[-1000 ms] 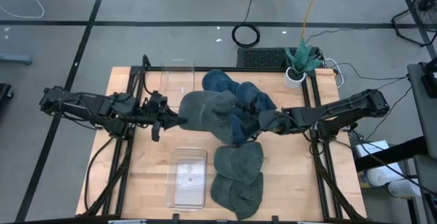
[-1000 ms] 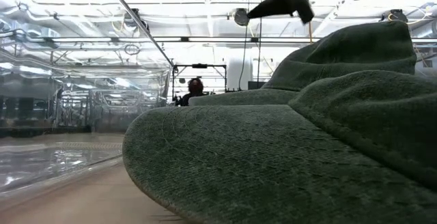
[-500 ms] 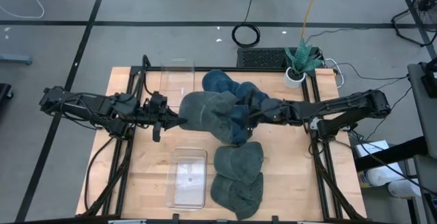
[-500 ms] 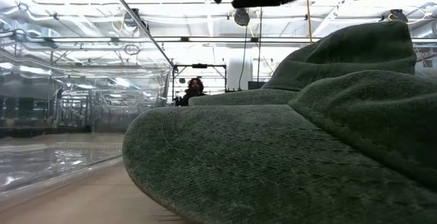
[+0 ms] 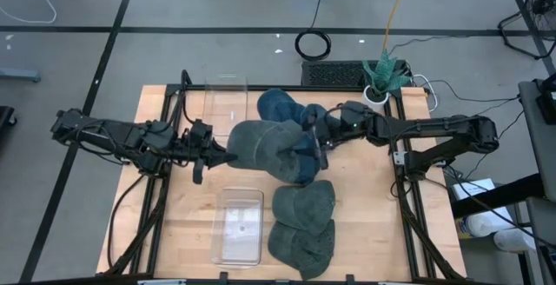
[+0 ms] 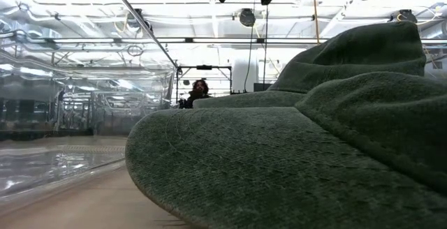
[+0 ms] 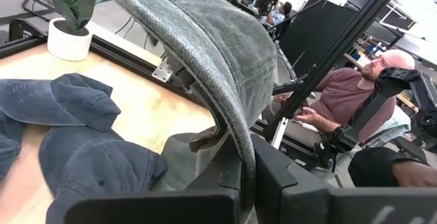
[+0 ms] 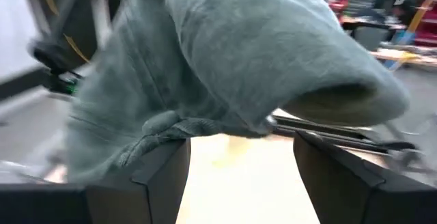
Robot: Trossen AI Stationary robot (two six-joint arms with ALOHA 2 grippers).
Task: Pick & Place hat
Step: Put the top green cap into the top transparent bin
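High view | right hand point(image 5: 320, 140) advanced, open at grey hat point(image 5: 265, 144) | left hand point(image 5: 221, 155) grips brim

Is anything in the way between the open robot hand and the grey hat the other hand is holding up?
Nothing visible. The right gripper is open right at the grey hat, which the left gripper pinches by its edge. The blue hats lie beside and below.

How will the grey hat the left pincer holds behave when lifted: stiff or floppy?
Likely floppy: the grey hat droops and folds from the shut left pincer. Probably light, since a pinch at its brim carries it. The knit-like cloth looks grippy, so it is unlikely to slip.
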